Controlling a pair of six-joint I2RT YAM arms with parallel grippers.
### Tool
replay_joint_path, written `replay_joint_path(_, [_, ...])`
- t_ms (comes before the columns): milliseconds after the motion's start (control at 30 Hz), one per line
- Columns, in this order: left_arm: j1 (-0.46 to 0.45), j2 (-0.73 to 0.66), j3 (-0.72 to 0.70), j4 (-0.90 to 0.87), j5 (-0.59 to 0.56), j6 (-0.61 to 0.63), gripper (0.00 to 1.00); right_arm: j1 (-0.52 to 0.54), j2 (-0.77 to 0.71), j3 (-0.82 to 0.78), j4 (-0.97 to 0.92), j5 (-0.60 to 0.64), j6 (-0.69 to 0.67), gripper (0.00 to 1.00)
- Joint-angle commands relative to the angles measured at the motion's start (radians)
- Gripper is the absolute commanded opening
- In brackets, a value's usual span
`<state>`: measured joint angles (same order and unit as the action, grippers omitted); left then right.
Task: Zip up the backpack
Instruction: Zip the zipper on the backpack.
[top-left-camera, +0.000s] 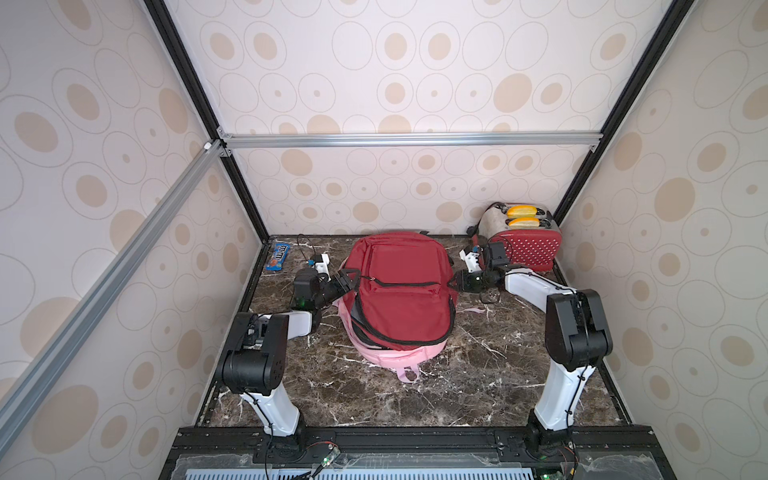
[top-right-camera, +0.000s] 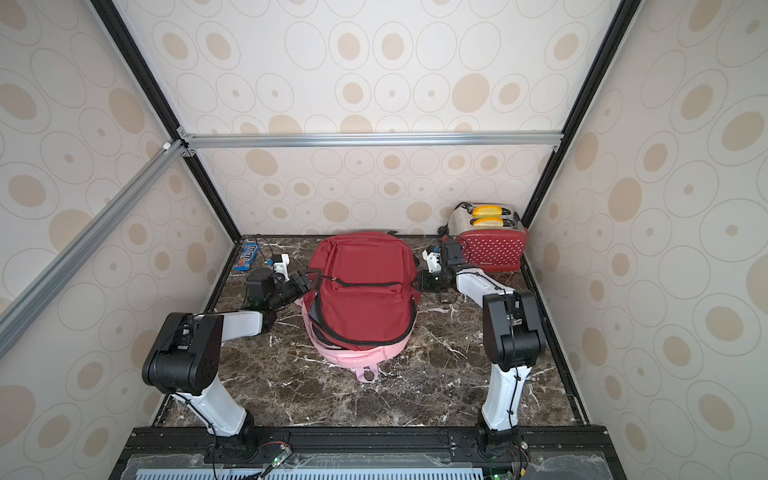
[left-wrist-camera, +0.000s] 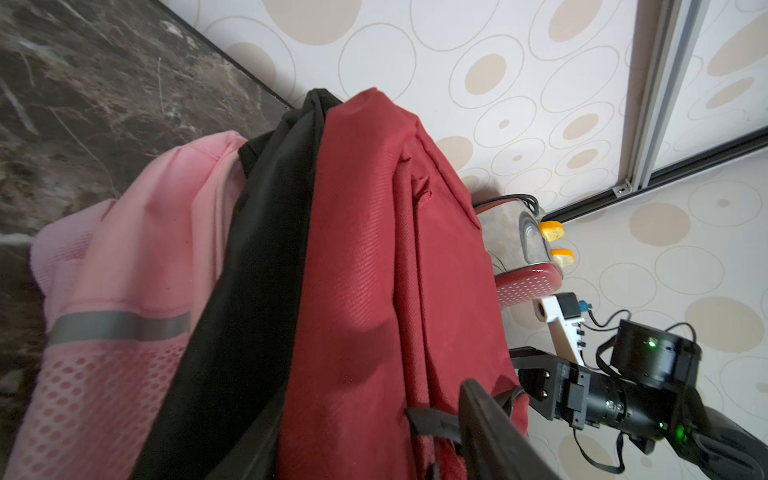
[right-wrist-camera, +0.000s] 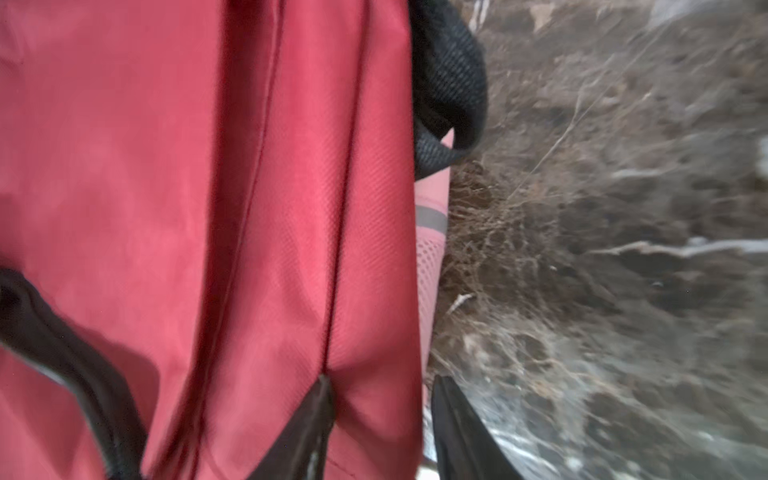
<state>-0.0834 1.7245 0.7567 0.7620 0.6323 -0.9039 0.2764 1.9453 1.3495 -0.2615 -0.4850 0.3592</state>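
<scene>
The red backpack (top-left-camera: 399, 291) is seen lying flat in the middle of the marble table (top-left-camera: 478, 374), with a pink back and straps. Its long axis runs from the back wall toward the robot's base. The main zip opening (top-left-camera: 360, 320) gapes along the bag's left flank and is carried round the near end to the right flank. No slider can be picked out from here.

Both arms are placed at the flanks, level with the front pocket. The left gripper (top-left-camera: 348, 277) is set against the left edge of the backpack, the right gripper (top-left-camera: 455, 282) against the right edge, so the bag lies between them. The open seam lies nearer the base than either gripper.

In the right wrist view, two dark fingers (right-wrist-camera: 307, 432) are seen either side of the red side panel. They stand apart with cloth between them, though whether that cloth is pinched cannot be told. In the left wrist view both fingers are shown, with a black strap (left-wrist-camera: 432, 424) lying against one. The other is dark and blurred, so that grip cannot be called either.

The widest gap is judged to be on the left flank, so the left gripper is taken as the nearer one to it. Any pull is expected to run along the long axis, toward the base and round the curve.
</scene>
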Motion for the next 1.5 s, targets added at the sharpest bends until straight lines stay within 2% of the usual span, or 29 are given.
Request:
replay_joint_path(0, [-0.009,0.013,0.006,0.088,0.062,-0.048,0.49,0.016,0.030,0.051,0.018,-0.062,-0.003,0.28])
replay_joint_path(67, [-0.011,0.009,0.007,0.097,0.068,-0.056,0.42,0.024,0.037,0.073,0.006,-0.059,-0.012,0.23])
replay_joint_path(267, [-0.024,-0.006,0.008,0.105,0.080,-0.063,0.24,0.036,0.063,0.150,-0.062,-0.022,-0.051,0.22])
replay_joint_path(433, [-0.027,-0.009,0.007,0.119,0.085,-0.072,0.00,0.038,0.033,0.187,-0.167,0.146,-0.104,0.34])
replay_joint_path(533, [-0.027,-0.017,0.004,0.126,0.081,-0.076,0.00,0.045,0.013,0.237,-0.260,0.303,-0.140,0.47])
replay_joint_path(633, [-0.027,-0.023,0.003,0.125,0.081,-0.076,0.00,0.067,-0.007,0.295,-0.338,0.496,-0.181,0.55])
replay_joint_path(767, [-0.026,-0.022,0.007,0.126,0.084,-0.082,0.00,0.099,-0.014,0.386,-0.423,0.707,-0.230,0.59])
replay_joint_path(800, [-0.027,-0.022,0.007,0.123,0.084,-0.082,0.06,0.111,-0.020,0.401,-0.431,0.751,-0.247,0.60])
replay_joint_path(867, [-0.027,-0.021,0.009,0.120,0.085,-0.082,0.09,0.150,-0.046,0.414,-0.419,0.824,-0.296,0.60])
replay_joint_path(933, [-0.026,-0.023,0.008,0.124,0.084,-0.082,0.00,0.212,-0.084,0.403,-0.365,0.841,-0.360,0.59])
replay_joint_path(1033, [-0.027,-0.026,0.006,0.125,0.084,-0.082,0.00,0.313,-0.091,0.419,-0.332,0.792,-0.434,0.58])
replay_joint_path(1233, [-0.026,-0.025,0.006,0.127,0.084,-0.084,0.00,0.507,0.017,0.536,-0.352,0.722,-0.546,0.58])
replay_joint_path(1467, [-0.028,-0.029,0.006,0.128,0.084,-0.086,0.00,0.540,0.145,0.715,-0.430,0.536,-0.536,0.55])
